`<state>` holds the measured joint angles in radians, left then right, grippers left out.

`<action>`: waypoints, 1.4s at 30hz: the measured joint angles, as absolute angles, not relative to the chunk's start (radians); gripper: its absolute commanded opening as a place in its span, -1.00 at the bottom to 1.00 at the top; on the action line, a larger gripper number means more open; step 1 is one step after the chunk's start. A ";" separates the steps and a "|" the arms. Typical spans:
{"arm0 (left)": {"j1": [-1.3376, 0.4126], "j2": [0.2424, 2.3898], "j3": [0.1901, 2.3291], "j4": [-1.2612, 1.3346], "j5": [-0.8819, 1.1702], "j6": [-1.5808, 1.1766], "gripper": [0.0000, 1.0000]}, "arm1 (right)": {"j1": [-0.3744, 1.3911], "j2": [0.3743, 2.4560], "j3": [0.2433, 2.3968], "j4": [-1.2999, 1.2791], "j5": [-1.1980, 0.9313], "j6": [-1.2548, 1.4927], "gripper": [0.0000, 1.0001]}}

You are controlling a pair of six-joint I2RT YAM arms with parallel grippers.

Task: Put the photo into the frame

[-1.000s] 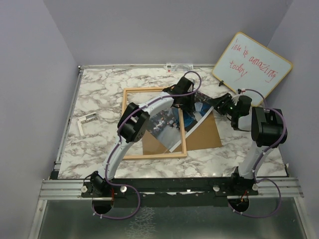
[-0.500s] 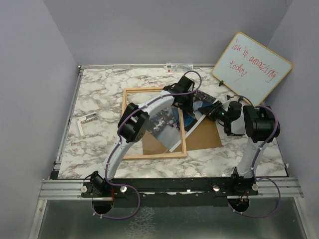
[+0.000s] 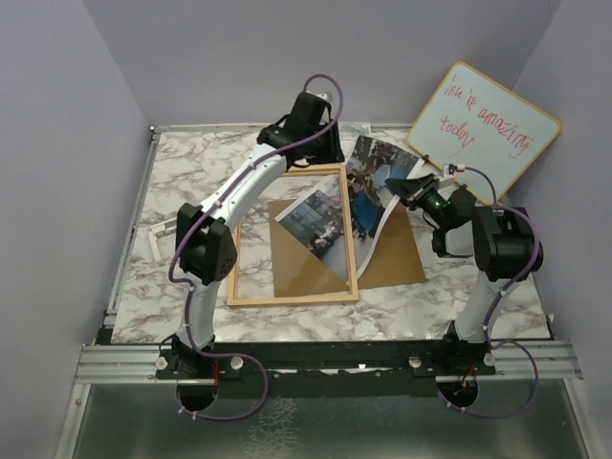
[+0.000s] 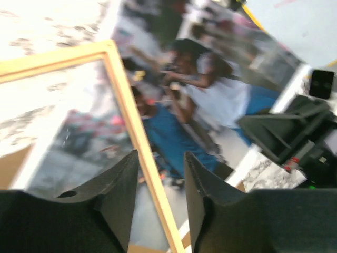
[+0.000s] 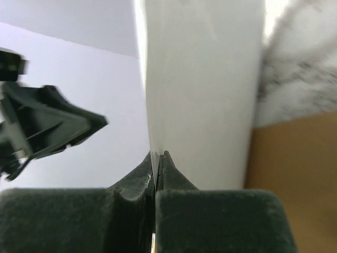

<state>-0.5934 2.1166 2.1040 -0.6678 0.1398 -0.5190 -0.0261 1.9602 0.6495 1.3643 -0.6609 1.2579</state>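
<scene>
Top external view: a white-and-grey marbled tabletop (image 3: 191,182) carries the frame (image 3: 244,239), a thin rectangle of light wood around a clear pane, and a flat brown board (image 3: 397,258) that lies partly under it. The photo (image 3: 368,177), a glossy white-bordered print, is bent. Its right end is raised and curled, pinched by the right gripper (image 3: 409,187), while its lower left part sits within the frame. The frame's right rail runs unbroken across the print. A wood-edged whiteboard (image 3: 483,129) leans at the far right; its slanted red handwriting reads "amazing today", the first words being unclear. A strip label (image 3: 344,127) at the far edge is too small to read.

Left wrist view: the left gripper (image 4: 160,158) hangs above the frame's right rail, its jaws apart and holding nothing. The picture is blurred; a blue shirt and a white one show.

Right wrist view: the jaws are clamped on the photo's plain white back, which hides part of the scene.
</scene>
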 measured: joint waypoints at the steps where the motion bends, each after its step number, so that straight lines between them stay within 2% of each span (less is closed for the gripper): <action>1: -0.573 2.086 2.090 -0.668 0.136 -0.520 -0.09 | -0.026 1.931 0.653 1.363 -0.661 1.267 -0.99; 12: -0.449 1.996 1.983 -0.691 0.102 -0.516 0.27 | -0.026 1.536 0.797 1.135 -0.649 1.205 -0.99; 16: -0.454 1.969 1.983 -0.688 0.109 -0.502 0.51 | -0.026 1.432 0.846 0.937 -0.597 1.163 -0.99; 20: -0.482 1.908 1.984 -0.656 0.113 -0.467 0.77 | -0.023 1.372 0.924 0.744 -0.531 1.135 -0.99; 26: -0.620 1.809 1.985 -0.580 0.102 -0.424 0.97 | -0.009 1.349 1.021 0.551 -0.478 1.177 -0.99; 33: -0.727 1.746 1.955 -0.510 0.075 -0.398 0.98 | 0.075 1.349 1.092 0.335 -0.413 1.293 -0.99; 42: -0.781 1.651 1.755 -0.473 -0.049 -0.427 0.98 | 0.267 1.357 1.254 0.045 -0.215 1.384 -0.99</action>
